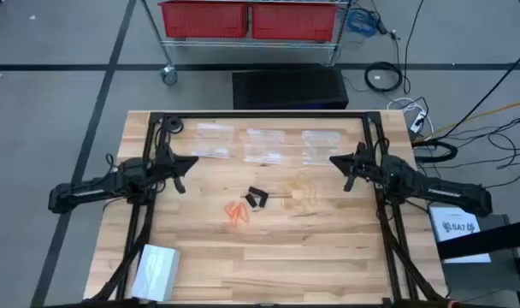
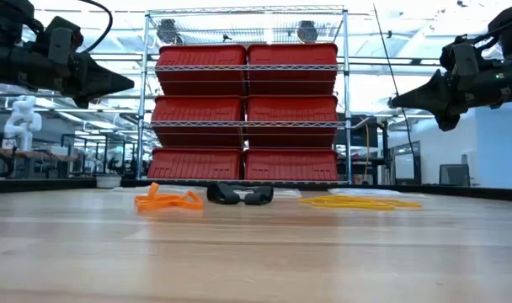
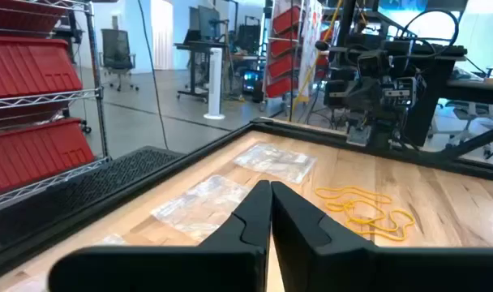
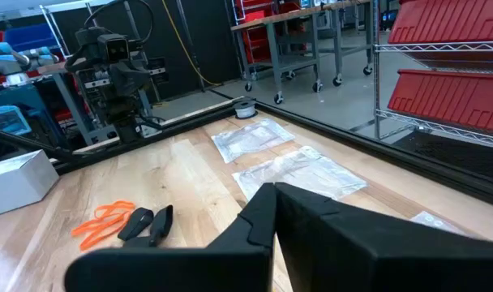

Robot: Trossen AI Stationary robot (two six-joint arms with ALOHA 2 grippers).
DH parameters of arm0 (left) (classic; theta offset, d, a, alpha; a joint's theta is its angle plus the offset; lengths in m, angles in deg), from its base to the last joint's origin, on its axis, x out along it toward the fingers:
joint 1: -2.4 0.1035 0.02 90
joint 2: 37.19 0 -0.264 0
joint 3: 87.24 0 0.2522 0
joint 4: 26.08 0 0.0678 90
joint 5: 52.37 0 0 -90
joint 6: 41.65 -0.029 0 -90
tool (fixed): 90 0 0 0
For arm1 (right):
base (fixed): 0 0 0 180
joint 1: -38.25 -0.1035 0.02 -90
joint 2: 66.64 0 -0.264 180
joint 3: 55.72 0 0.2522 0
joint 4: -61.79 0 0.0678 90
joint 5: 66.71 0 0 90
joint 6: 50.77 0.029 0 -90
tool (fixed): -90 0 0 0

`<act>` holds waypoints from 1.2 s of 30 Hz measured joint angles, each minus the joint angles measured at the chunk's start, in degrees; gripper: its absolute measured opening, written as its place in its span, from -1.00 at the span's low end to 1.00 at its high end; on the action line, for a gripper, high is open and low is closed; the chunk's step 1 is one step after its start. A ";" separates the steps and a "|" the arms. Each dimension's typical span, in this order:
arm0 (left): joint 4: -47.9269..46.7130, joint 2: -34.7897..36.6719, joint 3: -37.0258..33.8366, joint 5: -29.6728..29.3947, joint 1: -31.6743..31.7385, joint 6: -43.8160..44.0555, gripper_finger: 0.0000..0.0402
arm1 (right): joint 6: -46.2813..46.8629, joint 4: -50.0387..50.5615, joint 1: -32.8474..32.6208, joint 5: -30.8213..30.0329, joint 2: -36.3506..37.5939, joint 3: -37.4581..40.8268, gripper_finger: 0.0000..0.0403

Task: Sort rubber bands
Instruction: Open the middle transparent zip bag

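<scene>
Three small heaps of rubber bands lie on the wooden table near its middle: orange ones, black ones and pale yellowish ones. They also show in the low view as orange bands, black bands and yellow bands. My left gripper hovers shut above the table's left part, pointing right. My right gripper hovers shut above the right part, pointing left. Both are raised well clear of the bands and hold nothing.
Three clear plastic bags lie in a row along the far side of the table. A white box sits at the near left corner. A wire shelf with red bins stands beyond the far edge.
</scene>
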 joint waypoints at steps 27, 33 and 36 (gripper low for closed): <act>0.01 0.00 -0.02 0.00 0.01 0.00 -0.91 | 0.00 0.00 0.00 0.00 -0.01 0.00 -1.00; 0.04 0.02 0.00 -0.59 0.02 -2.77 -0.91 | 0.00 0.00 0.00 0.00 0.00 0.00 -1.00; 0.08 0.00 -0.02 -1.18 0.02 -9.20 -0.91 | 0.00 0.00 0.00 0.00 0.00 0.00 -1.00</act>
